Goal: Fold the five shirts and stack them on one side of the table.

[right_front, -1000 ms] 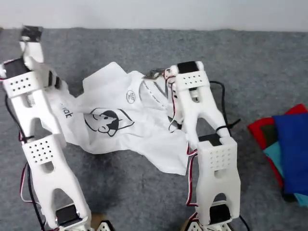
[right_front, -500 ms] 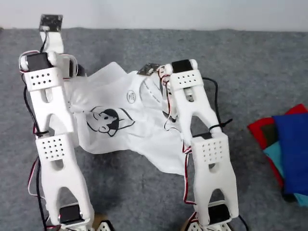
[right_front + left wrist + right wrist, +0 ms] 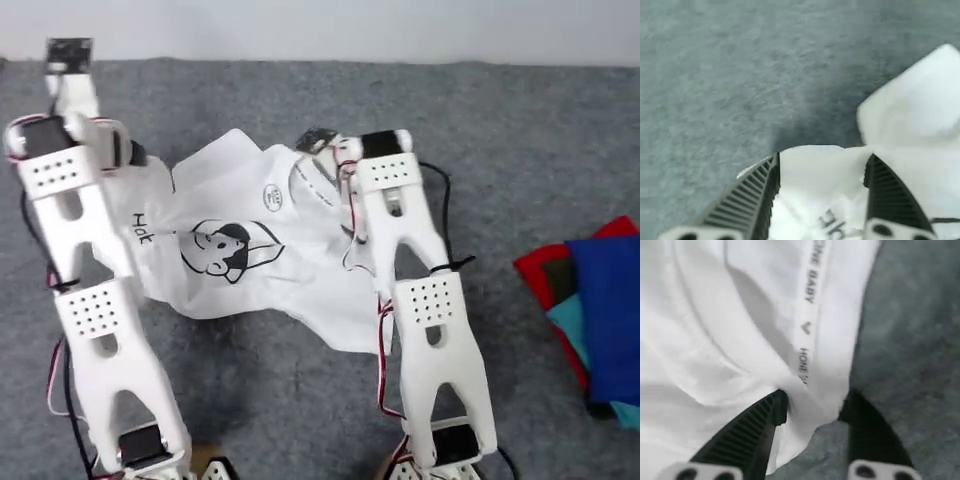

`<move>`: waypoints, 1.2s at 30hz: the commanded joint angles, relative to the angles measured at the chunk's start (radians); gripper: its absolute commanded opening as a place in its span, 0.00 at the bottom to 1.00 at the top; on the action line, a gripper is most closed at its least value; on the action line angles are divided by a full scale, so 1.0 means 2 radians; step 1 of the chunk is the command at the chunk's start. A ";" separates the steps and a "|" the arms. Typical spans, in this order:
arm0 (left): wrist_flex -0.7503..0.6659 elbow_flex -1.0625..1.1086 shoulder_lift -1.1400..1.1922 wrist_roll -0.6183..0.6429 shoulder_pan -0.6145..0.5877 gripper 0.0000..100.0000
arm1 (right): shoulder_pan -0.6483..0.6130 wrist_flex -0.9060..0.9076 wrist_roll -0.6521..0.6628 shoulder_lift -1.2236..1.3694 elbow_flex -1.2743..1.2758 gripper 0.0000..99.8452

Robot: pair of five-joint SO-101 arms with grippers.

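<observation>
Grey bench (image 3: pixel 550 130): left tool (image 3: pixel 820 160) gapes astride shirt (image 3: pixel 300 270), right tool (image 3: pixel 815 397) is closing on collar (image 3: pixel 810 330); left should close deeply before any lift.

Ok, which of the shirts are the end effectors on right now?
The white shirt with the cartoon print, spread mid-table. The blue shirt, red shirt and teal shirt lie piled at the high view's right edge, apart from it.
</observation>
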 commanded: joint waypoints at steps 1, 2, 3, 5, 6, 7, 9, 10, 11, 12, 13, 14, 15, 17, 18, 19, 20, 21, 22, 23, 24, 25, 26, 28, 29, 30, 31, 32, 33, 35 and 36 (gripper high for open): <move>0.011 -0.021 -0.037 -0.003 -0.044 0.24 | 0.027 0.012 0.005 0.002 -0.026 0.02; 0.010 -0.021 -0.037 -0.003 -0.055 0.23 | 0.037 0.012 0.004 0.002 -0.030 0.00; 0.010 -0.021 -0.037 -0.003 -0.064 0.23 | 0.046 0.013 0.005 0.002 -0.031 0.01; 0.009 -0.021 -0.037 -0.003 -0.077 0.22 | 0.065 0.016 0.005 0.002 -0.031 0.01; 0.009 -0.021 -0.037 -0.003 -0.081 0.22 | 0.074 0.016 0.005 0.002 -0.031 0.01; 0.009 -0.021 -0.037 -0.003 -0.084 0.22 | 0.082 0.016 0.005 0.002 -0.031 0.01; 0.011 -0.023 -0.038 -0.003 -0.086 0.22 | 0.099 0.016 0.006 0.002 -0.031 0.01; 0.012 -0.027 -0.041 -0.002 -0.091 0.22 | 0.108 0.016 0.006 0.002 -0.031 0.01; 0.010 -0.030 -0.044 0.005 -0.097 0.22 | 0.116 0.016 0.006 0.002 -0.031 0.01; 0.009 -0.033 -0.046 0.015 -0.101 0.22 | 0.127 0.016 0.007 0.002 -0.031 0.01; 0.009 -0.036 -0.048 0.023 -0.104 0.23 | 0.139 0.016 0.009 0.002 -0.031 0.01; 0.012 -0.036 -0.049 0.026 -0.107 0.23 | 0.152 0.016 0.016 0.002 -0.031 0.01; 0.014 -0.035 -0.051 0.026 -0.109 0.23 | 0.165 0.016 0.025 0.002 -0.032 0.01; 0.015 -0.033 -0.059 0.026 -0.110 0.23 | 0.198 0.012 0.038 0.002 -0.034 0.01; 0.015 -0.033 -0.065 0.025 -0.110 0.23 | 0.215 0.011 0.041 0.002 -0.035 0.01; 0.015 -0.033 -0.073 0.020 -0.110 0.23 | 0.231 0.010 0.046 0.002 -0.035 0.01; 0.015 -0.031 -0.081 0.009 -0.107 0.23 | 0.244 0.010 0.051 0.002 -0.035 0.01; 0.015 -0.028 -0.090 0.001 -0.103 0.23 | 0.257 0.010 0.051 0.002 -0.035 0.01; 0.015 -0.017 -0.098 -0.008 -0.094 0.23 | 0.267 0.012 0.048 0.002 -0.035 0.01; 0.015 -0.002 -0.107 -0.015 -0.085 0.23 | 0.273 0.013 0.047 0.000 -0.035 0.01; 0.015 0.018 -0.118 -0.021 -0.077 0.23 | 0.279 0.016 0.045 -0.002 -0.035 0.01; 0.015 0.043 -0.130 -0.025 -0.070 0.23 | 0.281 0.017 0.045 -0.003 -0.035 0.01; 0.015 0.073 -0.144 -0.028 -0.060 0.23 | 0.282 0.020 0.044 -0.003 -0.035 0.02; 0.016 0.145 -0.181 -0.028 -0.038 0.23 | 0.283 0.022 0.022 -0.004 -0.031 0.09; 0.016 0.189 -0.203 -0.028 -0.024 0.23 | 0.284 0.022 0.005 -0.010 -0.031 0.15; 0.016 0.234 -0.228 -0.028 -0.009 0.23 | 0.285 0.022 -0.009 -0.020 -0.031 0.21; 0.016 0.280 -0.255 -0.028 0.008 0.23 | 0.285 0.022 -0.016 -0.031 -0.031 0.28; 0.016 0.324 -0.282 -0.029 0.027 0.23 | 0.283 0.022 -0.012 -0.044 -0.031 0.33; 0.016 0.368 -0.310 -0.035 0.049 0.23 | 0.282 0.022 -0.008 -0.059 -0.031 0.38; 0.015 0.443 -0.363 -0.040 0.094 0.23 | 0.278 0.022 -0.007 -0.087 -0.031 0.40; 0.015 0.474 -0.386 -0.038 0.117 0.23 | 0.277 0.022 -0.007 -0.100 -0.031 0.38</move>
